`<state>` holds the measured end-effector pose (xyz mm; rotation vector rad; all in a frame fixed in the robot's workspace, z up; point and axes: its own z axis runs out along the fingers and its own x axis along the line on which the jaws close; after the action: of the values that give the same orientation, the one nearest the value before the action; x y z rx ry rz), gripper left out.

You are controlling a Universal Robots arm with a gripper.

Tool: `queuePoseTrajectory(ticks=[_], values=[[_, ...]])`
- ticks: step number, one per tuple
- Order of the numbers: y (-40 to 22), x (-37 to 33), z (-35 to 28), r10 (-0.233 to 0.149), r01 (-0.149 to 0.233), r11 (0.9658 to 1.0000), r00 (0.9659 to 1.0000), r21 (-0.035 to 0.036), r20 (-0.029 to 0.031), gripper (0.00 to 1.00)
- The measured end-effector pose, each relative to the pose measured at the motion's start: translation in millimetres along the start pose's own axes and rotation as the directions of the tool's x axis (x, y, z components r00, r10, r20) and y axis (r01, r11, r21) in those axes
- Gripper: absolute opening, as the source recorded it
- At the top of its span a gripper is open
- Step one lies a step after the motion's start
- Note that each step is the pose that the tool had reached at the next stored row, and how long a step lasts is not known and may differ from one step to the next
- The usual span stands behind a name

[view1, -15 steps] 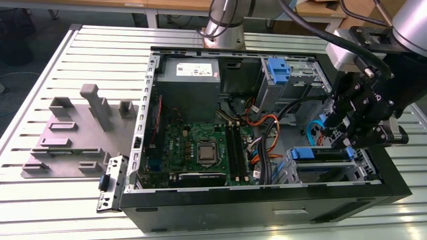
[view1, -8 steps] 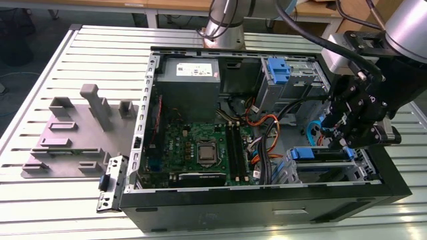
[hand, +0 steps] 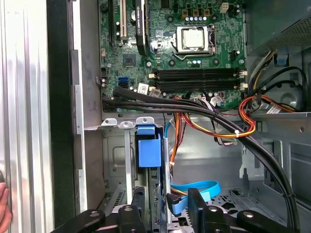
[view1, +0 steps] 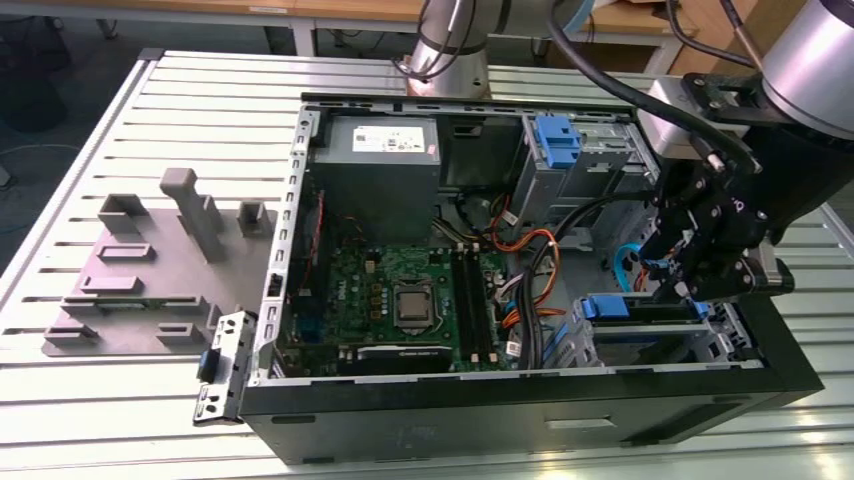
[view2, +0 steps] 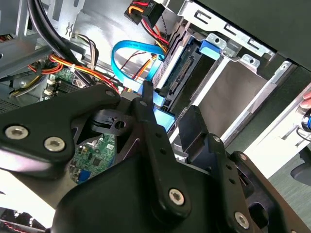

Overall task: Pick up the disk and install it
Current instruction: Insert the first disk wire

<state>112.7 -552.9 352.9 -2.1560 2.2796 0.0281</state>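
The disk (view1: 625, 307) stands on edge in the lower drive bay of the open computer case, with the blue tab of its carrier frame facing up. In the first wrist view the disk (hand: 148, 150) runs edge-on down the bay. In the second wrist view the disk (view2: 177, 73) shows its connector side. My gripper (view1: 683, 285) hangs just above that bay. In both wrist views the gripper (hand: 165, 194) (view2: 167, 114) has a black finger on each side of the disk's near end. There is a gap on one side, so it looks open.
Another blue carrier (view1: 558, 140) sits in the upper bay beside the grey power-supply box (view1: 380, 150). Black, orange and blue cables (hand: 214, 121) cross between the motherboard (view1: 400, 290) and the bays. A grey fixture (view1: 147, 260) lies on the slatted table. A hand (hand: 2, 204) shows beside the case.
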Motion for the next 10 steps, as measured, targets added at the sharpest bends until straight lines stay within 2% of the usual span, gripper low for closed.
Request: queuePoseTrajectory(ticks=[9,10], values=[[0.0,0.0,0.7,0.000,0.000,1.0000,1.0000,0.0000,0.0002,0.48],[0.0,0.0,0.7,0.000,0.000,1.0000,1.0000,0.0000,0.0002,0.40]])
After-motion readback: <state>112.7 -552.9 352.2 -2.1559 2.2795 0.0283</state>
